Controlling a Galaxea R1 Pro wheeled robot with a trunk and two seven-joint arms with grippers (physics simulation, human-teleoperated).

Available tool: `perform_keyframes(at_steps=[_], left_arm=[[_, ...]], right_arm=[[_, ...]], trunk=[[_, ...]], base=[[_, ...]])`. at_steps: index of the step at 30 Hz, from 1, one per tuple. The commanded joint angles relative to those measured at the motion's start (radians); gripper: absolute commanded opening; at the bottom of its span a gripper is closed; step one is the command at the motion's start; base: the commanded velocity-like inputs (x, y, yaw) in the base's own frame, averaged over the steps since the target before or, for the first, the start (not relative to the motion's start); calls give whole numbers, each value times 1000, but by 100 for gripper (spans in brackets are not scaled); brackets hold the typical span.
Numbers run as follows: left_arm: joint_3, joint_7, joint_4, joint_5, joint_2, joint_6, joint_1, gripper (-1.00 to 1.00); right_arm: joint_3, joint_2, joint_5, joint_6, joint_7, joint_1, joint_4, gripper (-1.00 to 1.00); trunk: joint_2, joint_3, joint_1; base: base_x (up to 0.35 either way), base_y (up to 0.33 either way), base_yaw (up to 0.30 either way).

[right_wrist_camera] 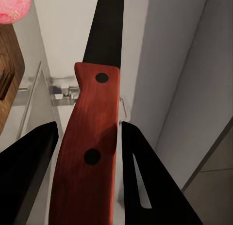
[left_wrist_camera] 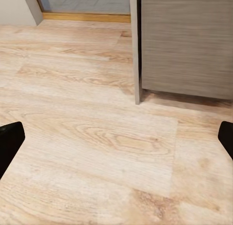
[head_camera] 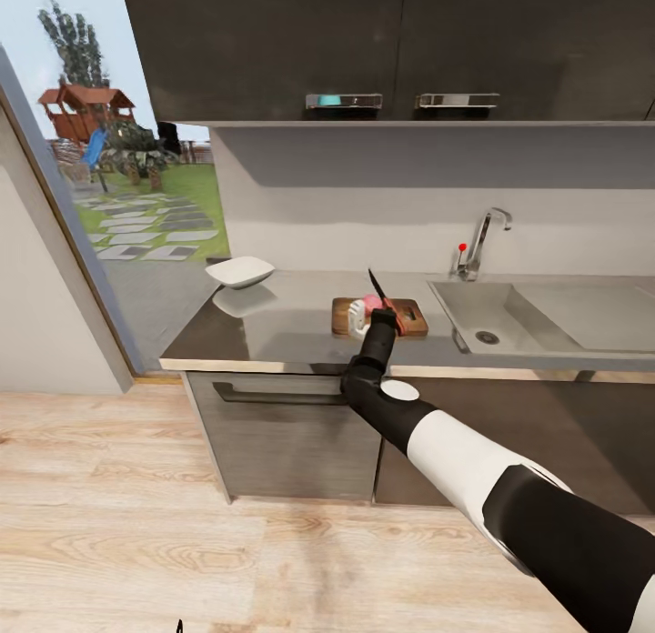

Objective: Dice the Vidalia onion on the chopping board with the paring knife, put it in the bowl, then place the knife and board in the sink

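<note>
Now the right gripper [head_camera: 386, 322] clasps the paring knife [right_wrist_camera: 94, 123] just beside the Vidalia onion [head_camera: 370, 303]

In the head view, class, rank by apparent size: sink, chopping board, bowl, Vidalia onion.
1. sink, clearly largest.
2. chopping board, partly hidden by the right gripper holding the paring knife.
3. bowl, close to the board; order unsure.
4. Vidalia onion, smallest.

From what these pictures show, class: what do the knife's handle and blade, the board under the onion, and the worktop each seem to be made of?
The red-handled paring knife: its handle looks like stained wood, with visible grain and two dark rivets; its blade is matt black, possibly coated metal. The rectangular brown chopping board looks wooden, judging by its brown tone. The long glossy grey countertop looks like polished steel, since it mirrors the shallow white bowl.
</note>
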Motion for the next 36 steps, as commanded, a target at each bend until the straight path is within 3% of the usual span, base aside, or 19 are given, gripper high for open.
perform_keyframes(at_steps=[1, 25, 36], left_arm=[[-1, -2, 3, 5, 0, -5, -2, 100], [-2, -3, 3, 5, 0, -5, -2, 100], [-2, -3, 3, 5, 0, -5, -2, 100]], right_arm=[[7, 0, -5, 5, -5, -1, 1, -100], [9, 0, -5, 3, -4, 1, 3, -100], [9, 0, -5, -21, -4, 36, 3, -100]], trunk=[[-1, -1, 0], [-1, -1, 0], [-1, -1, 0]], base=[[0, 0, 0], [0, 0, 0], [0, 0, 0]])
